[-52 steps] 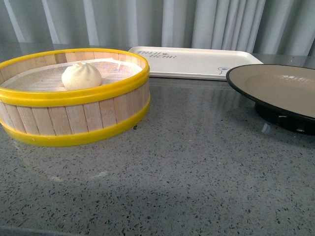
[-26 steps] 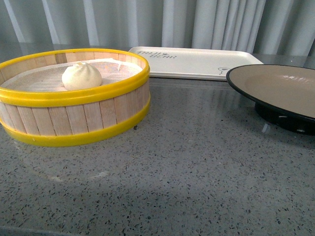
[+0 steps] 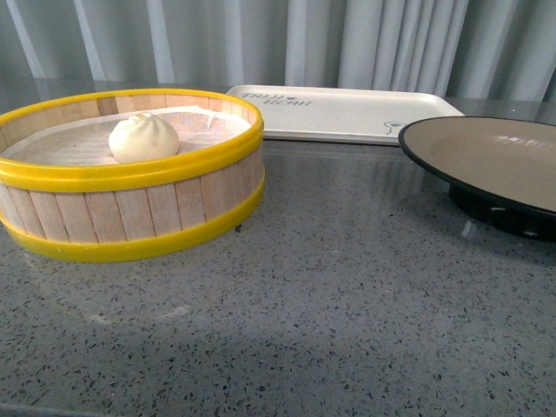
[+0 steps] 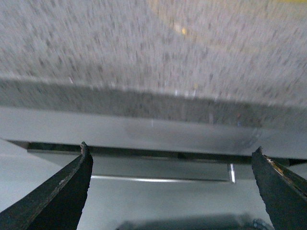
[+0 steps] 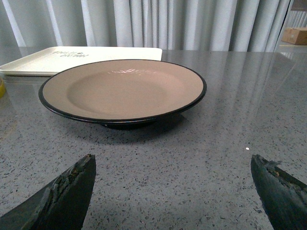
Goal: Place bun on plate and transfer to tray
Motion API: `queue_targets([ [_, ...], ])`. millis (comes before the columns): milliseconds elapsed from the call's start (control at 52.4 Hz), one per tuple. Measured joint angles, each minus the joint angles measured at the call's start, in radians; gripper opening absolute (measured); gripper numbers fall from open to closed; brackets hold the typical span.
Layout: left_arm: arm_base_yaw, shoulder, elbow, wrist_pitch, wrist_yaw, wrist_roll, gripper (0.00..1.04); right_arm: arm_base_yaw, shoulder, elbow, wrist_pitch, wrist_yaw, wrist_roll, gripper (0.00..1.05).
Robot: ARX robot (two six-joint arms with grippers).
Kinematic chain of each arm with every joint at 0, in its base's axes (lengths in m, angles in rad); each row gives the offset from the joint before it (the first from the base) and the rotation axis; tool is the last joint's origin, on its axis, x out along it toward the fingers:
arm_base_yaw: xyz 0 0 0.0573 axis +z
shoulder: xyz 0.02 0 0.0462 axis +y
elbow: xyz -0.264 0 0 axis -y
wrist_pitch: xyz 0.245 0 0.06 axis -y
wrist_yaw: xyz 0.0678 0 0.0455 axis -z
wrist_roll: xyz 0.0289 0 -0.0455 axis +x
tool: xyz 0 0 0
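The white pleated bun [image 3: 144, 136] sits inside the yellow-rimmed wooden steamer basket [image 3: 130, 208] at the left of the front view. The plate [image 3: 486, 156], tan inside with a black rim, stands empty at the right; it also shows in the right wrist view [image 5: 122, 88]. The cream-white tray [image 3: 347, 110] lies behind them, and its corner shows in the right wrist view [image 5: 57, 60]. Neither arm shows in the front view. My right gripper [image 5: 172, 165] is open and empty, low over the table in front of the plate. My left gripper [image 4: 172, 153] is open and empty at the table's edge.
The grey speckled tabletop [image 3: 347, 287] spreads in front of the steamer and plate. Grey curtains [image 3: 347, 39] hang behind the table. The left wrist view shows the table's edge [image 4: 153, 103] and a blurred stretch of tabletop beyond it.
The front view has shifted very slightly; the bun, steamer, plate and tray keep their places.
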Motion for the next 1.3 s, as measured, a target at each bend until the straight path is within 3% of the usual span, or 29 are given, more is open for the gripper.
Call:
queue_targets([
  [153, -0.002, 0.107, 0.137, 0.127, -0.004, -0.015, 0.98, 0.0, 0.0, 0.0, 0.0, -0.001, 0.0, 0.96],
  [363, -0.146, 0.462, 0.417, 0.321, -0.08, -0.042, 0.98, 0.0, 0.0, 0.0, 0.0, 0.0, 0.0, 0.96],
  [687, -0.371, 0.943, 0.857, 0.299, -0.179, -0.045, 0.98, 0.0, 0.0, 0.0, 0.0, 0.0, 0.0, 0.96],
  [1298, -0.419, 1.199, 0.96, 0.261, -0.302, -0.027, 0.98, 0.0, 0.0, 0.0, 0.0, 0.0, 0.0, 0.96],
])
